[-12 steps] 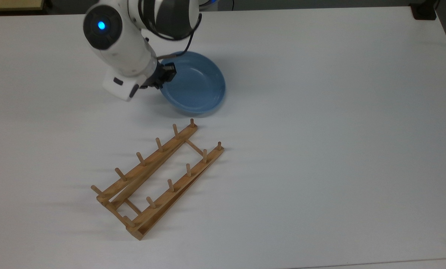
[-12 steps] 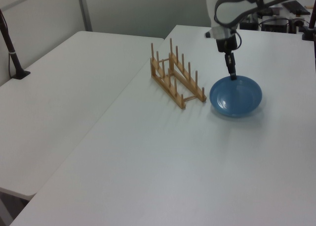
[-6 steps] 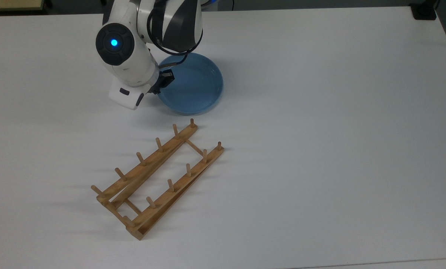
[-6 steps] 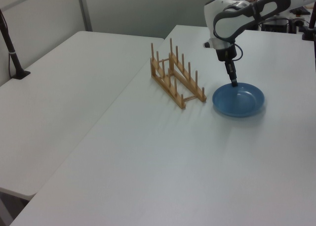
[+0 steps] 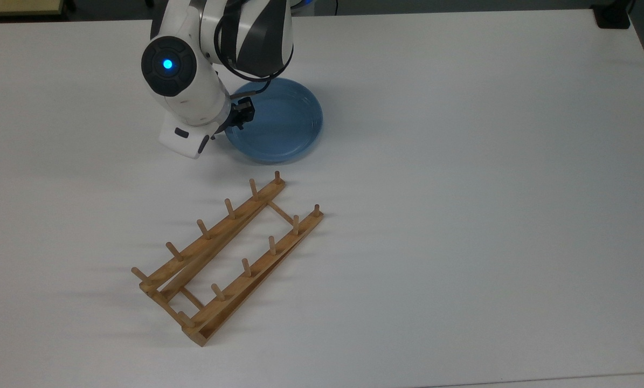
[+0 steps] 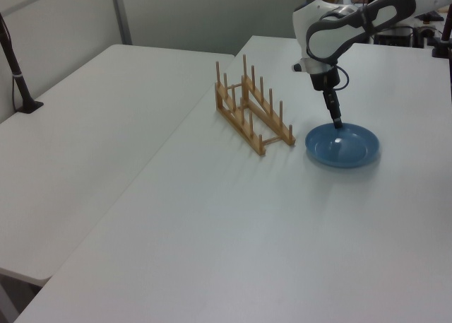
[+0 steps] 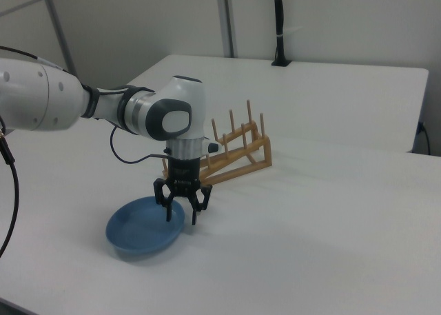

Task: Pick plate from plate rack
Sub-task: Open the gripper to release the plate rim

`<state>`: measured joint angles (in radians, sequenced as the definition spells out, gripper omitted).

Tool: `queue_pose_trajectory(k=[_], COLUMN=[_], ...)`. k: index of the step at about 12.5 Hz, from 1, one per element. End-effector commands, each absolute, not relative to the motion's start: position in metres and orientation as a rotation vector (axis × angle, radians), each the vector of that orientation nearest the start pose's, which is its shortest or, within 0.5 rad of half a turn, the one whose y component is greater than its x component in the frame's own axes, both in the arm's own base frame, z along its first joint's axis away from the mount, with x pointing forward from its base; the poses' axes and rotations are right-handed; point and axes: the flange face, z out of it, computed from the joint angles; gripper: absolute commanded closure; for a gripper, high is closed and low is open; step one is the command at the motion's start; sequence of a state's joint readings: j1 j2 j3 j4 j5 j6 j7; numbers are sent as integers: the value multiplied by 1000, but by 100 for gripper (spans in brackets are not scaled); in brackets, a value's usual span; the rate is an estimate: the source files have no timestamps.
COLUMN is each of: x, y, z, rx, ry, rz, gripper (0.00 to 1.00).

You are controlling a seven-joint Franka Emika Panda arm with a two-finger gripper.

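The light-blue plate (image 5: 281, 121) (image 6: 342, 146) (image 7: 141, 229) lies flat on the white table, off the plate rack. My gripper (image 5: 241, 116) (image 6: 337, 123) (image 7: 181, 215) points down over the plate's rim on the side toward the rack. In the right view its fingers stand open, one on each side of the rim, with nothing held. The wooden plate rack (image 5: 214, 237) (image 6: 251, 114) (image 7: 238, 153) stands apart from the plate with its pegs bare.
The white table (image 5: 462, 215) stretches wide on the top view's right. A second white table (image 6: 78, 132) adjoins on the left view's left, with a black post (image 6: 14, 68) on it. The arm's body (image 5: 187, 81) hangs over the plate's edge in the top view.
A second ago the plate hung tilted with my gripper on its rim. It has come down flat on the table, and the gripper has opened and moved down slightly.
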<state>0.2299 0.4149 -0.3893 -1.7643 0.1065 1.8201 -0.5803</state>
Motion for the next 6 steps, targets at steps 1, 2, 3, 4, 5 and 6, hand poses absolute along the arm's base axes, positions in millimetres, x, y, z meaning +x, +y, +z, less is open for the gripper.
queue_pose_trajectory(k=[1, 2, 3, 4, 5, 6], x=[605, 603, 598, 592, 584, 577], y=[-67, -67, -61, -63, -63, -65], z=[359, 391, 429, 452, 471, 485], rx=[-3049, -3067, -3077, -3088, -3099, -3118], ry=[-489, -422, -373, -323, -277, -236], rz=[389, 308, 221, 171, 160, 180], gripper=[15, 8, 2, 0, 0, 0])
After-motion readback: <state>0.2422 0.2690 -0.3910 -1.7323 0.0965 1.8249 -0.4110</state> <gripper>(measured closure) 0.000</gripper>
